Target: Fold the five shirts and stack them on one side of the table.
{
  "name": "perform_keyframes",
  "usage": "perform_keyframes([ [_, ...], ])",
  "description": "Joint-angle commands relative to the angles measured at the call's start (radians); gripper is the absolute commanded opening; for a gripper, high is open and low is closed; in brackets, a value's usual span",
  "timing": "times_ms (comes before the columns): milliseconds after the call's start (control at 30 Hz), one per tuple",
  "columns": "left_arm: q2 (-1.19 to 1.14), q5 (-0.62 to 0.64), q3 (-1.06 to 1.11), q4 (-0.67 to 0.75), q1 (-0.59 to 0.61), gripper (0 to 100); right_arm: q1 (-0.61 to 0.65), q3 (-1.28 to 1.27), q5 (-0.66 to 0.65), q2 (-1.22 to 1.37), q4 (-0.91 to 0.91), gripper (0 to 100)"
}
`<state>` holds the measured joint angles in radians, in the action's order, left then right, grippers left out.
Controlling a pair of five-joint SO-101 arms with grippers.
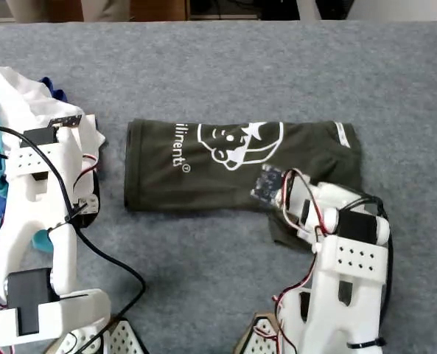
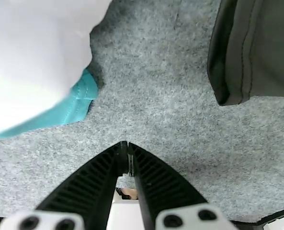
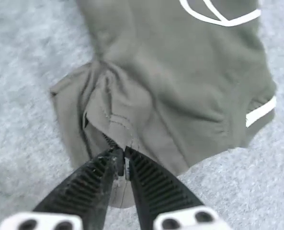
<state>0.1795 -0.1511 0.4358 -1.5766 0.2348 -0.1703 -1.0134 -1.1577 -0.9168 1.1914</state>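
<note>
Right fingers [image 3: 91, 179] clamp an edge of the olive shirt [image 3: 180, 72]; left fingers [image 2: 94, 179] together, nearby.

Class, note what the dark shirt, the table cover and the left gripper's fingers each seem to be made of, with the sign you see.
Dark shirt: soft knit cloth, likely cotton jersey, matte; it creases and shows stitched hems.
Table cover: grey felt or low carpet, fuzzy flecked surface.
Left gripper fingers: black rigid plastic, probably printed; ribbed, slightly glossy.

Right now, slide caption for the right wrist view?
Right gripper shut on a fold of the dark olive shirt on the grey table.
</note>
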Motion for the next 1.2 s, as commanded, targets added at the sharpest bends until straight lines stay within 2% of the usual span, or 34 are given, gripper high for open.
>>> perform_keyframes([
  [0,0.008,-0.009,-0.005,-0.011,0.011,2,0.010,0.030,0.091,-0.013,-0.055,1.2],
  [267,0.008,-0.009,-0.005,-0.011,0.011,2,0.008,0.022,0.117,-0.013,-0.064,1.2],
  [433,0.008,-0.009,-0.005,-0.011,0.011,2,0.012,0.025,0.226,-0.013,-0.123,1.2],
  [733,0.008,-0.009,-0.005,-0.011,0.011,2,0.016,0.028,0.307,-0.013,-0.133,1.3],
  [1033,0.007,-0.006,-0.005,-0.011,0.008,2,0.048,0.064,0.497,-0.013,-0.127,1.5],
  [1167,0.008,-0.006,-0.005,-0.011,0.009,2,0.071,0.053,0.500,-0.007,-0.124,1.5],
])
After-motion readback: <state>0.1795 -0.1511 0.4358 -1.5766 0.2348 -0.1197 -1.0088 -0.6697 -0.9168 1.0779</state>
